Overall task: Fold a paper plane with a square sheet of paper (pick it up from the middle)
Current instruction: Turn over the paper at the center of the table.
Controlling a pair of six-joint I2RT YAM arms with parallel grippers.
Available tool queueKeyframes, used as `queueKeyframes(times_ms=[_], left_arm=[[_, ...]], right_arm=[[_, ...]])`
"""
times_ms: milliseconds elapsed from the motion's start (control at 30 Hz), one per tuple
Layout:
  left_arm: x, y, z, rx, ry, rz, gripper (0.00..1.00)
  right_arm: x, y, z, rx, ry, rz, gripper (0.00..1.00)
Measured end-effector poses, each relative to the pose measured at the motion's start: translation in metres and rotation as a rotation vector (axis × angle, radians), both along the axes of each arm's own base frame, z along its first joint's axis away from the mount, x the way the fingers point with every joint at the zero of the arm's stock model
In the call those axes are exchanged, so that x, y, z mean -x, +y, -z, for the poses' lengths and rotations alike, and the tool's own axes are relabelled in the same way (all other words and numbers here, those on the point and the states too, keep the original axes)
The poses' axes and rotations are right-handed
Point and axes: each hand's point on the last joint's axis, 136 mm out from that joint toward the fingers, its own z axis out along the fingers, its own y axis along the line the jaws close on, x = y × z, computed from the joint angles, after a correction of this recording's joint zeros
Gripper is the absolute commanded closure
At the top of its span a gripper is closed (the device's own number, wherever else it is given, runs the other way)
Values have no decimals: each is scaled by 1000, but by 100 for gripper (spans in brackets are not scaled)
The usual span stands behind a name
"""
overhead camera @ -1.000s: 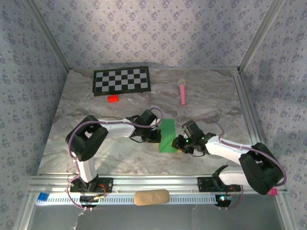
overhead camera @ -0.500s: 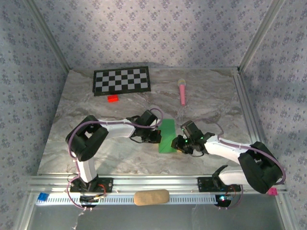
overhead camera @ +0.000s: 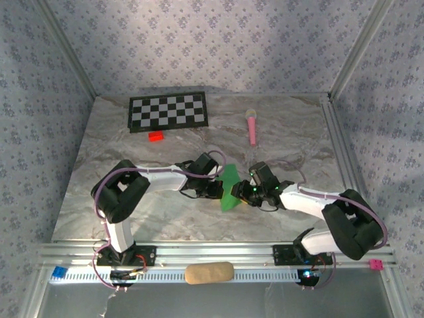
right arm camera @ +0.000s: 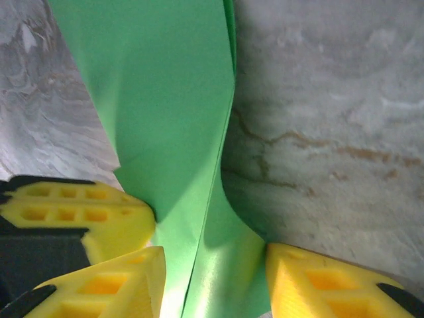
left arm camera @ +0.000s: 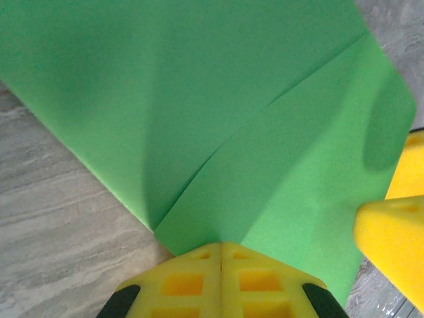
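Your L gripper (left arm camera: 220, 248) clamps green paper (overhead camera: 230, 179); R gripper (right arm camera: 212, 255) straddles it, jaws apart. Checkerboard (overhead camera: 167, 111), pink toy (overhead camera: 252, 126), red block (overhead camera: 156, 136) behind.

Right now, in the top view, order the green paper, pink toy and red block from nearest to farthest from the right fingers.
1. Green paper, between the right fingers.
2. Pink toy, behind them.
3. Red block, back left.

Marbled table (overhead camera: 106, 146): checkerboard (overhead camera: 167, 111) at 11 o'clock, red block (overhead camera: 156, 136) beside it; pink microphone toy (overhead camera: 252, 126) at 1 o'clock.
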Motion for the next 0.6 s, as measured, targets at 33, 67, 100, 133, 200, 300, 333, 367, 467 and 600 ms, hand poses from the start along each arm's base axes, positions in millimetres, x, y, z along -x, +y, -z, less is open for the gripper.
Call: queueKeyframes(times_ms=[33, 67, 100, 133, 200, 300, 333, 367, 467, 600], left_arm=[[0, 0, 0, 0, 0, 0, 97], [0, 0, 0, 0, 0, 0, 97], [0, 0, 0, 0, 0, 0, 97], [0, 0, 0, 0, 0, 0, 97], [0, 0, 0, -1, 1, 0, 97], [0, 0, 0, -1, 1, 0, 98], [0, 0, 0, -1, 1, 0, 98], [0, 0, 1, -1, 1, 0, 98], [0, 0, 1, -1, 1, 0, 98], [0, 0, 1, -3, 1, -3, 98]], right_arm=[[-2, 1, -2, -4, -5, -2, 55], [-6, 1, -4, -8, -15, -3, 55], [-9, 1, -6, -14, -25, -8, 55], [-11, 2, -8, -19, -31, -10, 55], [-16, 1, -9, -26, -37, -13, 55], [-22, -1, -9, -33, -39, -21, 55], [-24, -1, -8, -36, -39, -25, 55], [-25, -1, -7, -40, -38, -31, 55], [-26, -1, -6, -49, -38, -56, 55], [-30, 0, -11, -74, -54, -99, 55]])
